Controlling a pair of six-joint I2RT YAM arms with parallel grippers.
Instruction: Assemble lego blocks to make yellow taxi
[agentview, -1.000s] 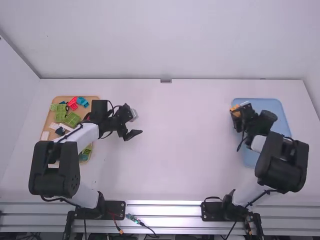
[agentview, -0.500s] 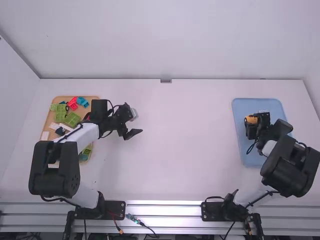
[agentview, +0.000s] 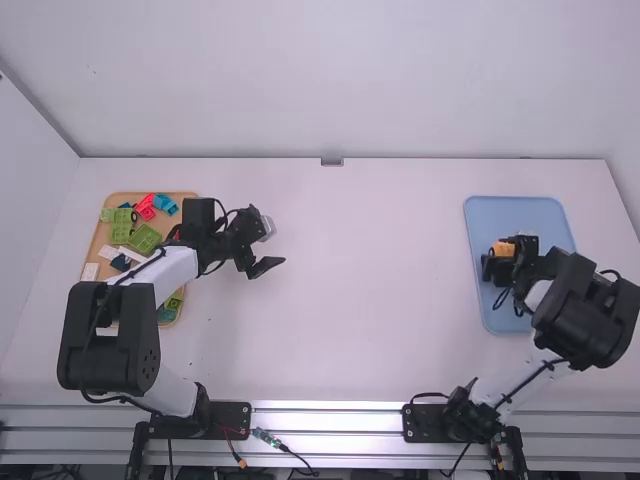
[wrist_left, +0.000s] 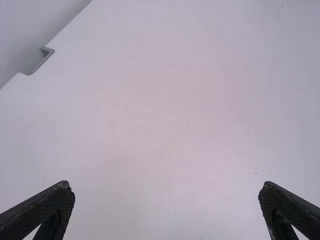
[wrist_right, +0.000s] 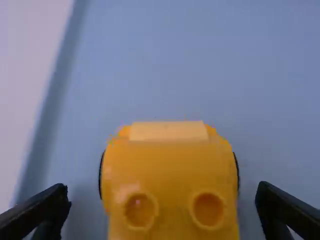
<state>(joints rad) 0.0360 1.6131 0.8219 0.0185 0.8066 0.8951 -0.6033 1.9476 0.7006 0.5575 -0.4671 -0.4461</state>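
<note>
White, smooth, flat bench (agentview: 330, 300), pale with a faint pinkish cast. Far edge straight, 2 far corners in the high view. 1 small grey metal notch-shaped fitting (agentview: 332, 161) at about the middle of the far edge.

2 trays lie directly on it, well apart, far ends roughly level.

Tray 1: tan, flat, rounded corners, near the left edge (agentview: 98, 238); longer than wide, long sides running away from the camera; partly hidden from above.

Tray 2: light blue, rectangular, rounded corners, low raised rim, near the right edge (agentview: 540, 215).

Left wrist view: several tiny dark specks (wrist_left: 256, 173) on the white surface.
</note>
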